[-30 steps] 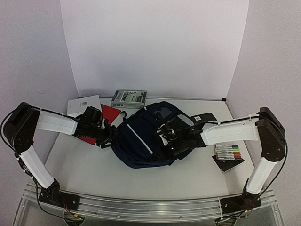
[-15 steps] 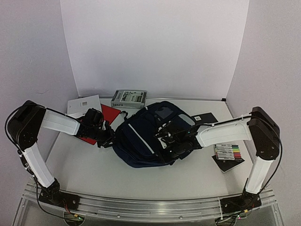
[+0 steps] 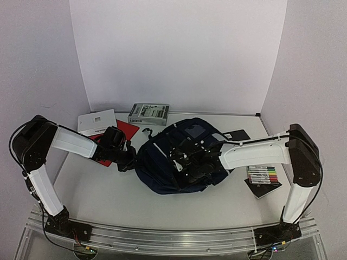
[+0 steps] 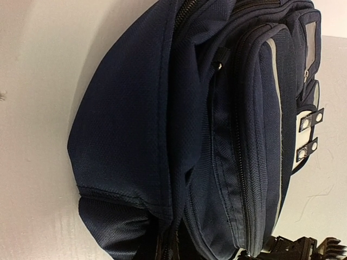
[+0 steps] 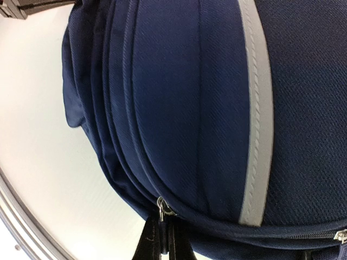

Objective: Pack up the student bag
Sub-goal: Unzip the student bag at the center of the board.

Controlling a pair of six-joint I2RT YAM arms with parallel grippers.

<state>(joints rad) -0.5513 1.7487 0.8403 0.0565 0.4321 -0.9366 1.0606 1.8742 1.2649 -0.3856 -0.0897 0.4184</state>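
The student bag [image 3: 172, 160], navy with a pale stripe [image 5: 255, 108], lies on its side in the middle of the table. My left gripper [image 3: 132, 158] is at its left end, shut on a fold of the navy fabric [image 4: 172, 250] beside a zip seam. My right gripper [image 3: 182, 162] reaches across the top of the bag and is shut on a small metal zip pull [image 5: 161, 208] at the bag's edge, with its black fingers [image 5: 148, 244] pressed together under the pull. Two buckles [image 4: 304, 136] at the edge of the front pocket show in the left wrist view.
A red notebook [image 3: 120, 135] and a white booklet [image 3: 96, 121] lie behind my left arm. A grey box [image 3: 148, 114] stands at the back wall. A black card [image 3: 237, 135] and a set of coloured markers [image 3: 262, 174] lie to the right of the bag.
Both grippers have closed, the left on the bag's fabric and the right on the zip pull. My right arm has reached slightly further left over the bag, which lies much as before.
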